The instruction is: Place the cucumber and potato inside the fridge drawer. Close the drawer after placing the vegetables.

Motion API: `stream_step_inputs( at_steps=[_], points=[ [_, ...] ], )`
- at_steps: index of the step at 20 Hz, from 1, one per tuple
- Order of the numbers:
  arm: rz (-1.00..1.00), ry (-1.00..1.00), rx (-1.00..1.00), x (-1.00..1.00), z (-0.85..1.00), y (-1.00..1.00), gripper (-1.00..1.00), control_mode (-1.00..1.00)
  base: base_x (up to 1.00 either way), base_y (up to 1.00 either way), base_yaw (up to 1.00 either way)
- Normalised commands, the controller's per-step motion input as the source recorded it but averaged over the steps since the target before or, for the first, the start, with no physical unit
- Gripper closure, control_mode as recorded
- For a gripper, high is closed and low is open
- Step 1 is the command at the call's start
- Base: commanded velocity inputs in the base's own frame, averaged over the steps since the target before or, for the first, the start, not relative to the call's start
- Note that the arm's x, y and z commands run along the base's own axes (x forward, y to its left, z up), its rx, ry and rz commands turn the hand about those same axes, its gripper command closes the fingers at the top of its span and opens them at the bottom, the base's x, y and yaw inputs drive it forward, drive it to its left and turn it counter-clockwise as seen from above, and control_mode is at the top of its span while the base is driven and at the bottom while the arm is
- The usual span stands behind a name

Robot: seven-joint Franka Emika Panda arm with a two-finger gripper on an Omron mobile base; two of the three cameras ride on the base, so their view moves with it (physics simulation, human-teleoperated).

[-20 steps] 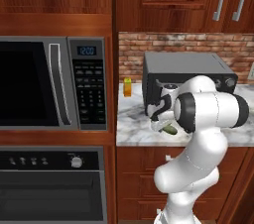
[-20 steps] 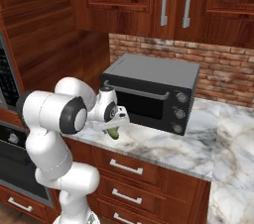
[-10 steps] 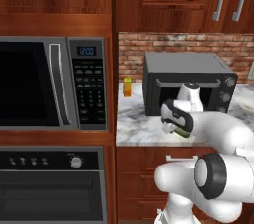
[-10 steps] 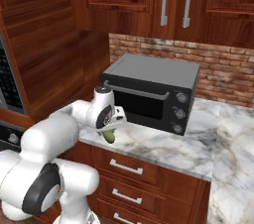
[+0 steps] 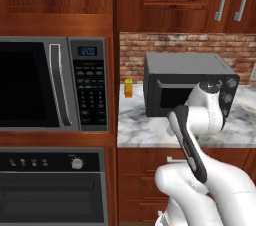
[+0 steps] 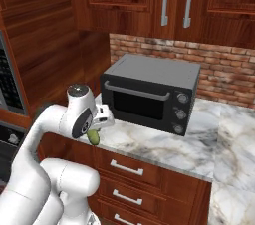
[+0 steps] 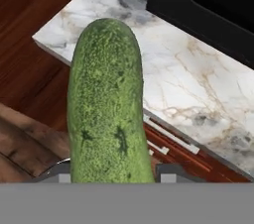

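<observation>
My gripper is shut on the cucumber, a dark-green bumpy one that hangs near the front edge of the marble counter. In the hand view the cucumber stands up between the two fingertips, over the counter's edge and the wood below. The potato and the fridge drawer are out of view.
A black toaster oven stands on the counter behind the gripper. A small orange carton sits left of it. To the left, a built-in microwave sits above an oven. Wooden drawers lie under the counter.
The arm has folded back, carrying the cucumber away from the toaster oven toward the counter's front edge. The grip has stayed on it.
</observation>
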Motion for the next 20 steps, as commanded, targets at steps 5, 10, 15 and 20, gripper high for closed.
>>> stream_step_inputs(
  at_steps=[5,10,15,20],
  points=[
    [-0.07,-0.08,0.0,-0.99,0.38,0.53,1.0,-1.0,0.0,0.0,0.0],
    [0.0,-0.15,0.0,-1.0,0.44,0.43,1.0,-1.0,0.0,0.0,0.0],
    [0.0,-0.18,0.0,-0.99,0.24,0.27,1.0,-1.0,0.0,0.0,0.0],
    [0.03,0.0,-0.13,-0.18,-0.21,0.02,1.0,-1.0,0.0,0.0,0.0]
  ],
)
